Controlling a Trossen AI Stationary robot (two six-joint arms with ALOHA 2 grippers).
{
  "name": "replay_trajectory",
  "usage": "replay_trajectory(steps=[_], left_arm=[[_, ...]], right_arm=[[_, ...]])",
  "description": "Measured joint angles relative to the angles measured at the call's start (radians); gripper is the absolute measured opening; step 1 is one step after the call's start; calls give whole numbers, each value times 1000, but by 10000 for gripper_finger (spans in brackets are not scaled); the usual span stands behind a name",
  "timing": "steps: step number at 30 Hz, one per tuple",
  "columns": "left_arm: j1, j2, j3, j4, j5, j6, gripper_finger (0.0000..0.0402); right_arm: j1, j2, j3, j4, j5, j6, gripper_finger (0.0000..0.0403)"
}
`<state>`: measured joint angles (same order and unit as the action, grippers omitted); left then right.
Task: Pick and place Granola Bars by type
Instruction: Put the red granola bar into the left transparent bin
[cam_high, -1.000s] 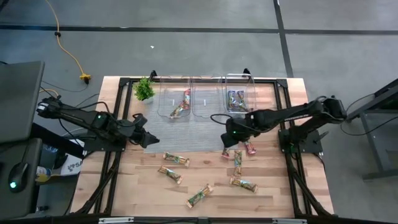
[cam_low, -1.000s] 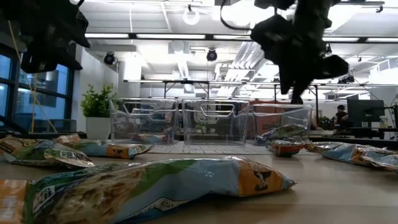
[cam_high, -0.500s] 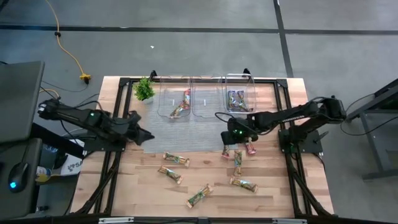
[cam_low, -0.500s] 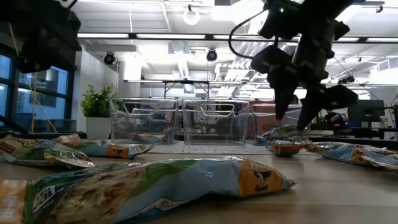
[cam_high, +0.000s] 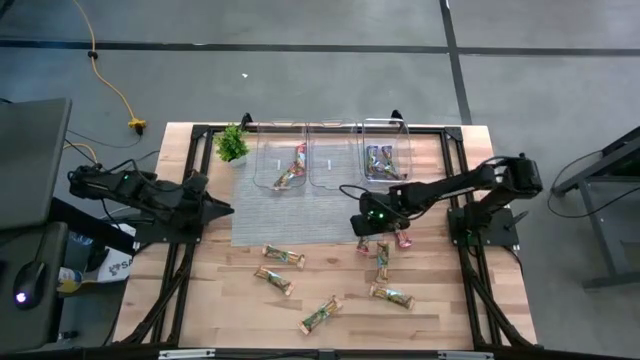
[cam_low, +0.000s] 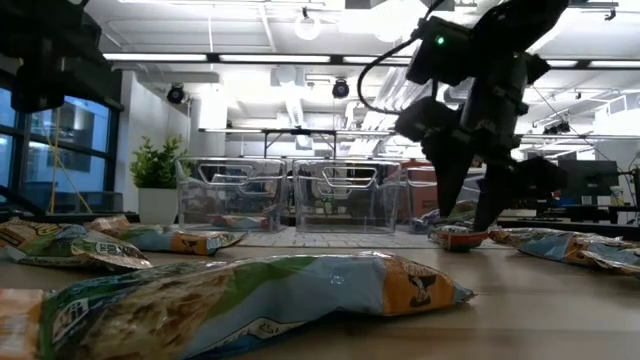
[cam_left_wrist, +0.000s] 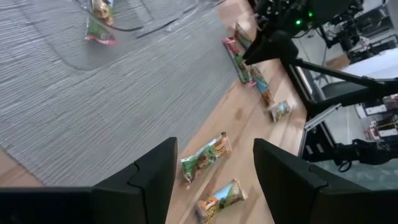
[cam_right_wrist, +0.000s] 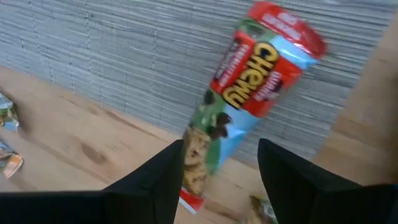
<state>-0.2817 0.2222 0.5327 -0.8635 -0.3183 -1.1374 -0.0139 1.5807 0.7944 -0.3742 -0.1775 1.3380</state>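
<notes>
Hovering low over the right-hand cluster of bars, the right gripper (cam_high: 366, 226) sits at the mat's (cam_high: 270, 215) front right corner in the high view, and the red bar (cam_high: 363, 246) lies just in front of it, its long axis running roughly front to back. The left gripper (cam_high: 212, 209) waits at the mat's left edge, well apart from that cluster, so the right arm looks like the one for this pick. Bins (cam_high: 331, 160) stand along the back, two already holding bars.

Down at table height, the right gripper (cam_low: 468, 205) has its fingers spread, tips just above the red bar (cam_low: 459, 238); whether they touch it cannot be told.

From the left wrist, the left gripper (cam_left_wrist: 214, 180) shows spread fingers with nothing between them, green bars (cam_left_wrist: 206, 157) lying on the wood beyond.

From the right wrist, the right gripper (cam_right_wrist: 219, 177) frames the red bar (cam_right_wrist: 249, 99) between its open fingers, half on the mat, half on wood. Its near end is in view, and a second bar underneath is hard to make out.
</notes>
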Motion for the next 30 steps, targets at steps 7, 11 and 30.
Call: replay_trajectory(steps=[7,11,30], left_arm=[[0,1,0,-9,2,0,204],[0,1,0,-9,2,2,204],[0,1,0,-8,1,3,204]], right_arm=[[-14,100,88,16,-23,-42,190],[-20,158,143,-16,-39,-61,186],[-10,188,179,-74,-34,-108,84]])
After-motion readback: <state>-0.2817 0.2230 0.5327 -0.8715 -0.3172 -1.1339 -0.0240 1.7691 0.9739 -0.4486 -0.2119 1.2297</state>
